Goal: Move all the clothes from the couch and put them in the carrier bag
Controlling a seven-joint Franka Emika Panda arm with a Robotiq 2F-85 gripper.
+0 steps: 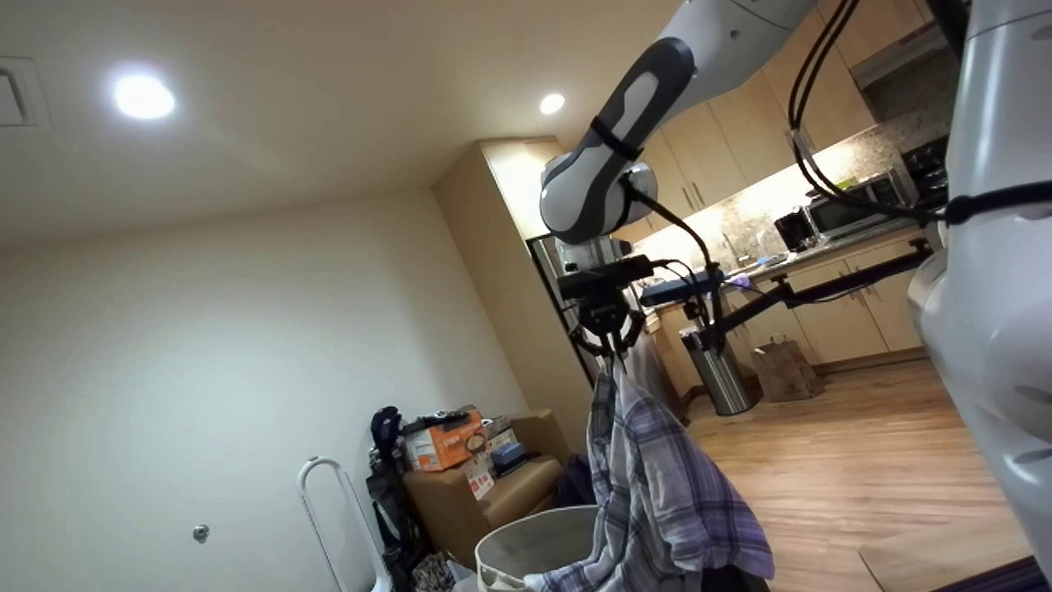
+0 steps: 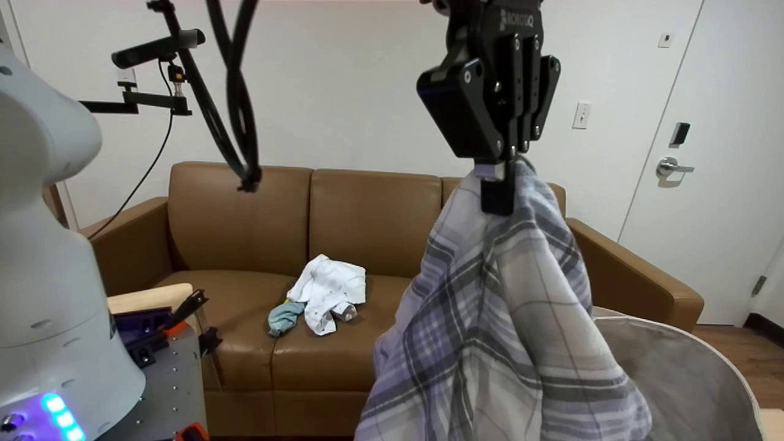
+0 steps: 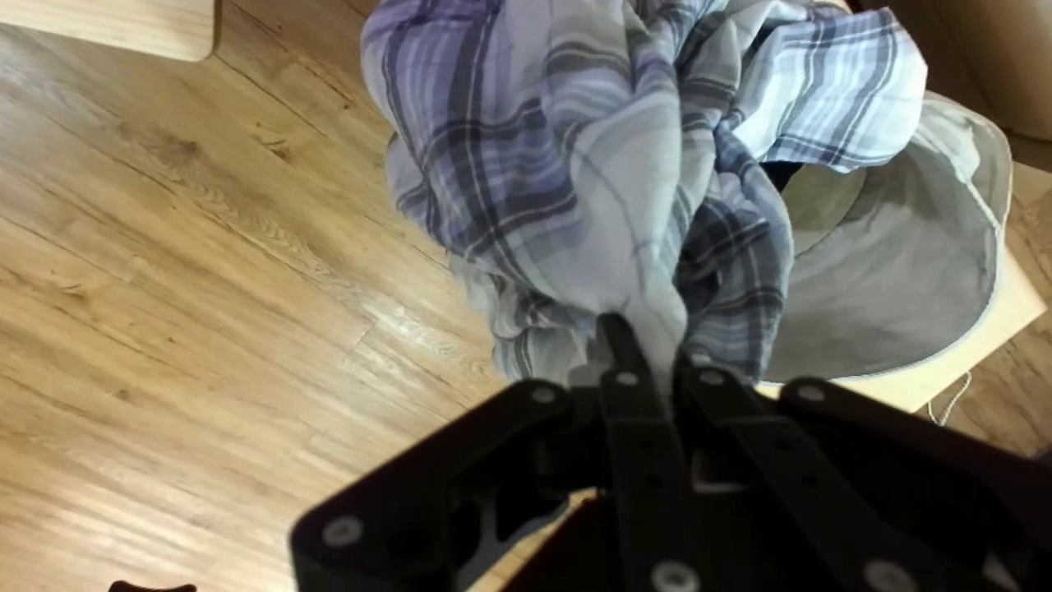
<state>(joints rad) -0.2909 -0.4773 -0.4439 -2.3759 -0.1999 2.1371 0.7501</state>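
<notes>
My gripper (image 2: 505,184) is shut on the plaid shirt (image 2: 465,331), pinching a gathered bit of it between the fingertips. The shirt hangs down in long folds in both exterior views. The carrier bag (image 3: 888,304), grey inside with a pale rim, stands beside and below the shirt. In the wrist view part of the cloth overlaps the bag's mouth, while much of it is over the floor side. Whether any cloth lies inside the bag I cannot tell. On the brown couch (image 2: 373,220) lie a white garment (image 2: 331,288) and a small blue-green piece (image 2: 285,317).
A pale wooden surface (image 3: 1015,304) shows under the bag. Near the robot's base is a metal mount (image 2: 168,380) with clamps. An orange box (image 1: 456,444) sits on a tan seat beyond the bag. A wooden board edge (image 3: 148,25) shows over the floor.
</notes>
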